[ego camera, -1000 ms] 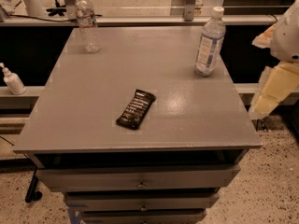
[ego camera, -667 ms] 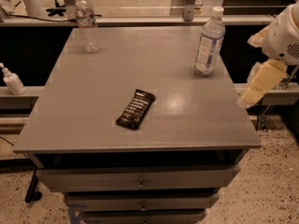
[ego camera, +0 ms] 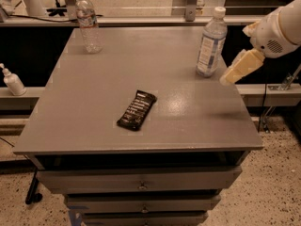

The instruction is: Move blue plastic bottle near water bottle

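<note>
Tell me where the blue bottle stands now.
In the camera view the blue bottle stands upright near the table's far right edge, with the hand just to its right; the water bottle is at the far left corner.

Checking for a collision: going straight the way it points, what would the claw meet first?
Likely the table, just in front of the blue bottle; the claw, at the table's right edge, slants down-left. Depth is unclear, so the bottle itself is possible.

Glossy clear blue plastic bottle (ego camera: pixel 210 44), ribbed plastic water bottle (ego camera: pixel 88 25), smooth satin table (ego camera: pixel 117 74), matt cream gripper (ego camera: pixel 229 77) at table's right edge
</note>
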Tool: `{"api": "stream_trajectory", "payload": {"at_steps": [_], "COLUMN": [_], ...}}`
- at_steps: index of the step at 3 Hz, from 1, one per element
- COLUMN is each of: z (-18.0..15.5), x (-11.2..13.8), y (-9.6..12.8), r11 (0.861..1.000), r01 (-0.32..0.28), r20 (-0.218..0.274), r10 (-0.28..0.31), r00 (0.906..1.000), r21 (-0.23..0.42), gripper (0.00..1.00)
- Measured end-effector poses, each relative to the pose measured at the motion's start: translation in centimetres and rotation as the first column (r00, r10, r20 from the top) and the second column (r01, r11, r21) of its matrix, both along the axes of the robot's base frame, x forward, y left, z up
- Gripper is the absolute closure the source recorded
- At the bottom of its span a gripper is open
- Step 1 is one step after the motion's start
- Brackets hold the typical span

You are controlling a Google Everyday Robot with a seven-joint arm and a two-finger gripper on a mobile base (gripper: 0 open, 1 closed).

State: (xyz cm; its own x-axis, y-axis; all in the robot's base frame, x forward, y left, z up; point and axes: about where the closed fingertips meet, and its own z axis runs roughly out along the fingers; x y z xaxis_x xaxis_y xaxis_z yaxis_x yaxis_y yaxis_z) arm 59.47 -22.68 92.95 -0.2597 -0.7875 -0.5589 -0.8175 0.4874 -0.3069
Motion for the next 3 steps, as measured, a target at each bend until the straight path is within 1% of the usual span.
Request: {"api": "stream_trajectory", "payload": {"at_steps": [1,2,3], "z": [0.3,0.8,0.5], "x": [3.9,6.9,8.8], "y": [0.6,0.6,0.9], "r11": [0.994,0.973,0.929], "r01": [0.026,0.049,0.068], "r20": [0.083,0.148,0.163], "r10": [-0.035,-0.084,-0.135], "r00": [0.9960,0.9853,0.9774], "r21": [0.109,0.227,0.363], "gripper": [0.00,0.00,0.00]}}
